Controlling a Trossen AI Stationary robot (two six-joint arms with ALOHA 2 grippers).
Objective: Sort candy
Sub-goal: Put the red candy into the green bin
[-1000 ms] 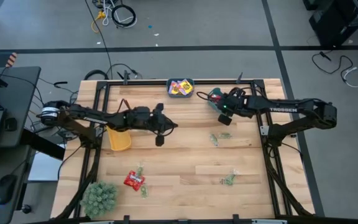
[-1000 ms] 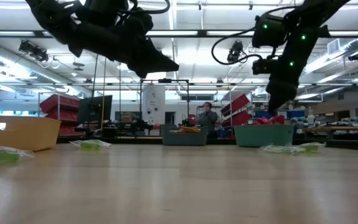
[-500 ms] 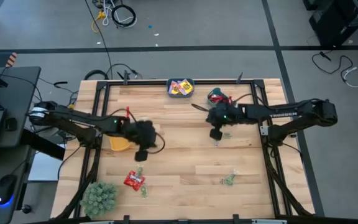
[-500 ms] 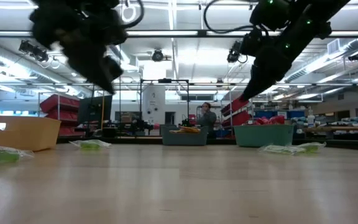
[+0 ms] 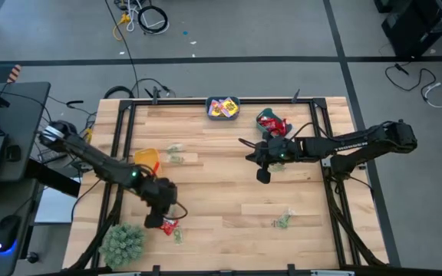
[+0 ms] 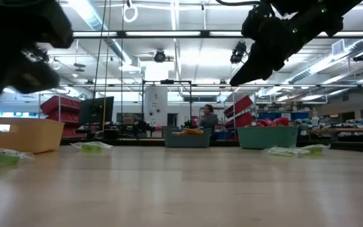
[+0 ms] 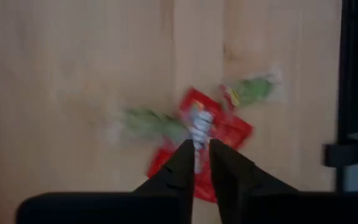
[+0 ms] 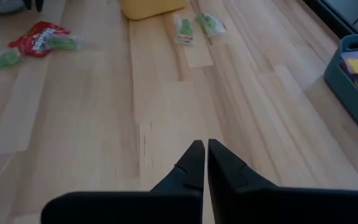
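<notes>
The candy lies scattered. A red packet [image 5: 167, 225] [image 7: 229, 127] sits near the table's left front, with pale green pieces [image 7: 145, 119] beside it. More green pieces lie by the yellow bin [image 5: 176, 153] and at the near right [image 5: 282, 221]. My left gripper [image 5: 158, 218] [image 7: 201, 157] hangs over the red packet, pointing steeply down, with a narrow gap between its fingers and nothing in them. My right gripper [image 5: 262, 175] [image 8: 205, 155] is shut and empty above the table's middle right, slanting down.
A yellow bin [image 5: 148, 162] stands at the left. A teal bin with yellow packets [image 5: 222, 107] stands at the far edge, and one with red packets [image 5: 271, 123] is to its right. A green fuzzy plant ball [image 5: 121, 244] sits at the near left corner.
My left gripper has swung from the table's middle, past the yellow bin, toward the near left, and has tipped steeply down over the red packet. My right gripper has left the teal bin with red packets for the table's middle and has tipped up to a shallower slant.
</notes>
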